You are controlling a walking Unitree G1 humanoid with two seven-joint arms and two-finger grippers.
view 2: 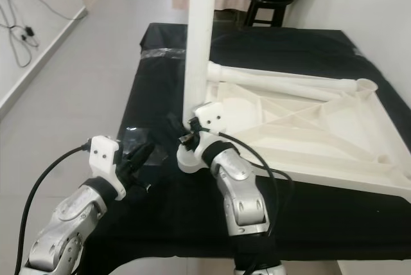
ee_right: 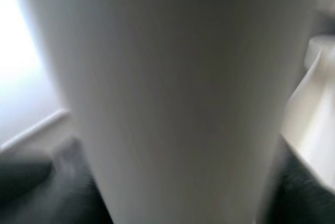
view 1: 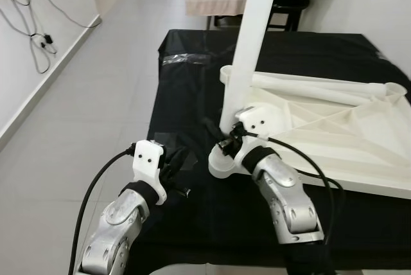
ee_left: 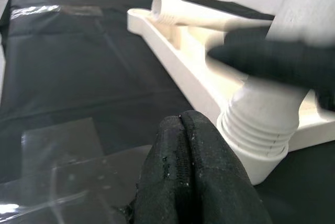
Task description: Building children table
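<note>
An upright table leg is grasped by the right gripper at the tabletop's near corner; the left gripper is clenched, empty.

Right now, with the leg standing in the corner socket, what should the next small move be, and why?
Probably keep turning the upright leg with the right gripper, which is closed around its base. In the left wrist view the threads are exposed above the corner socket of the upturned tabletop, so the leg looks not fully seated. The left gripper rests shut on the black cloth.
</note>
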